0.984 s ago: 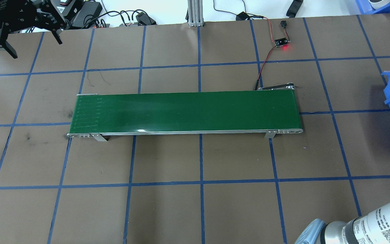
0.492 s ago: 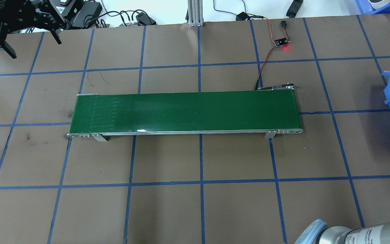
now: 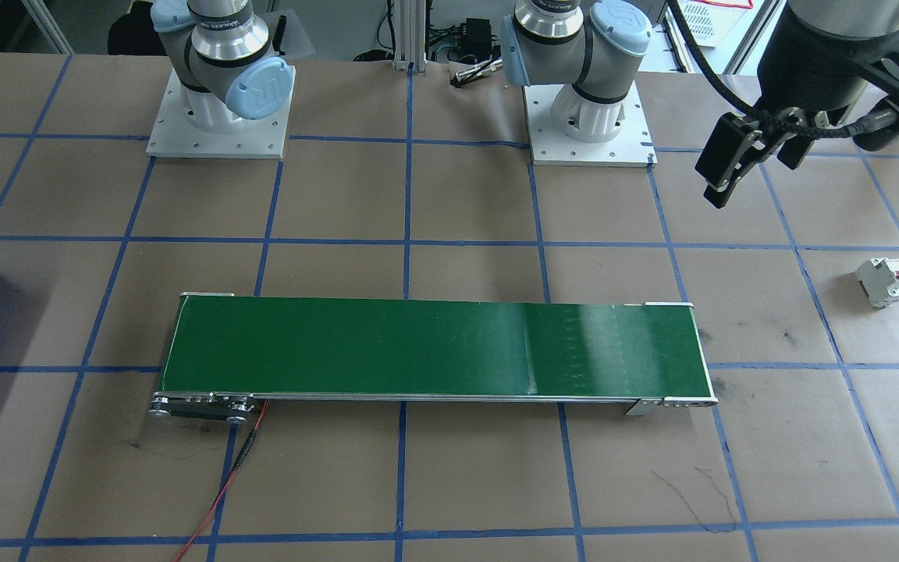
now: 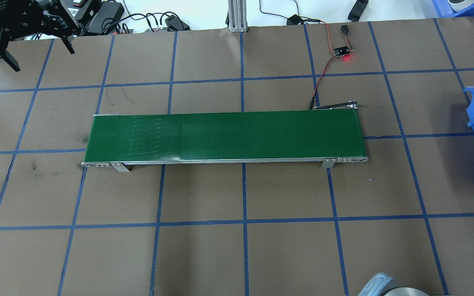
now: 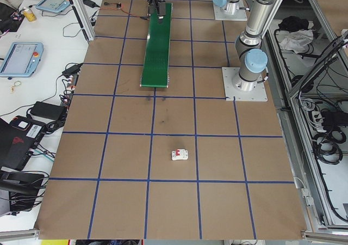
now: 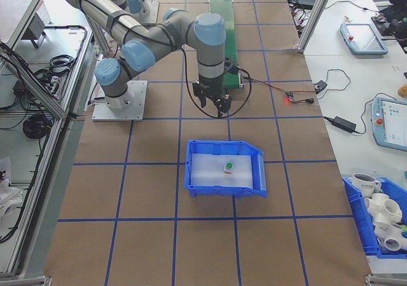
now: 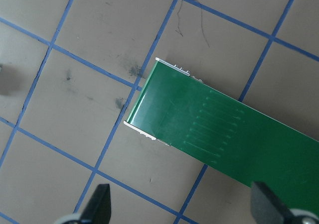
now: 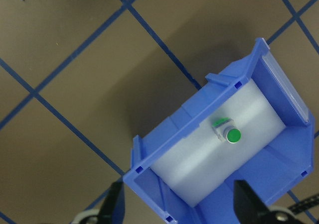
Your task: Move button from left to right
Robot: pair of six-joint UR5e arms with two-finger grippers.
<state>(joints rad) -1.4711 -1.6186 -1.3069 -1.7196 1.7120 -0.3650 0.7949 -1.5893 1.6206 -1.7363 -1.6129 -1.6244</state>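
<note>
1. The right tool (image 8: 177,204) hangs empty with its fingers spread wide — high up, well clear of the blue bin (image 8: 164,149).
2. Beyond its fingertips, the button (image 8: 227,131) lies on the bin's pale floor, green cap showing.
3. The left tool (image 4: 35,45) is spread wide and empty too, held high over the worktop (image 4: 237,246).
4. Below it lies the end of the green conveyor (image 7: 229,139) — the white breaker (image 3: 881,281) sits well off to its side.

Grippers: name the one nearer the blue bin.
The right gripper: its wrist view shows the blue bin holding the button; the left gripper faces the conveyor.
</note>
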